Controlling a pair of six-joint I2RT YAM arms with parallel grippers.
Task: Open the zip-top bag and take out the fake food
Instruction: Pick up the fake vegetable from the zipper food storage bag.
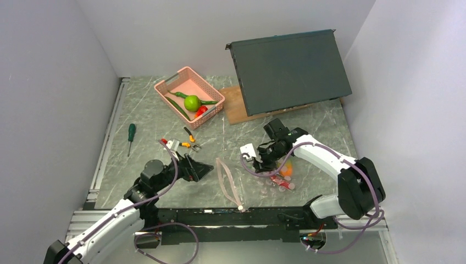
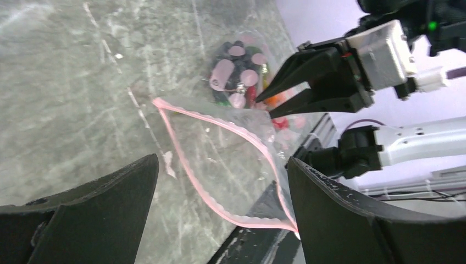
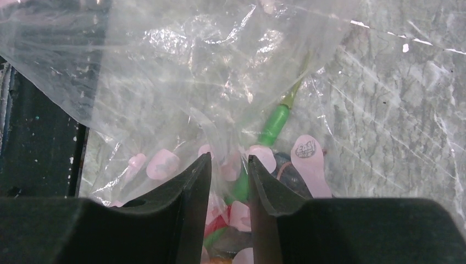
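Observation:
The zip-top bag (image 1: 231, 184) lies flat between the arms, its pink-red zip strip (image 2: 187, 124) parted into an open loop. Fake food (image 1: 284, 171) is bunched at the bag's closed end: a green piece (image 3: 275, 124), red and dark pieces (image 2: 236, 74). My left gripper (image 2: 222, 165) is open and wide, facing the bag's mouth, its right finger beside the strip's near corner. It appears in the top view as the left gripper (image 1: 202, 170). My right gripper (image 3: 229, 160) hovers over the food end, jaws narrowly apart with bag film and food pieces under the gap. It shows in the top view as the right gripper (image 1: 258, 164).
A pink basket (image 1: 165, 88) at the back holds a green apple (image 1: 192, 103), a cucumber (image 1: 178, 107) and a red piece (image 1: 201, 110). A green-handled screwdriver (image 1: 131, 135) and orange-handled pliers (image 1: 189, 138) lie left of centre. A dark panel (image 1: 291, 69) leans on a wooden board (image 1: 233, 104).

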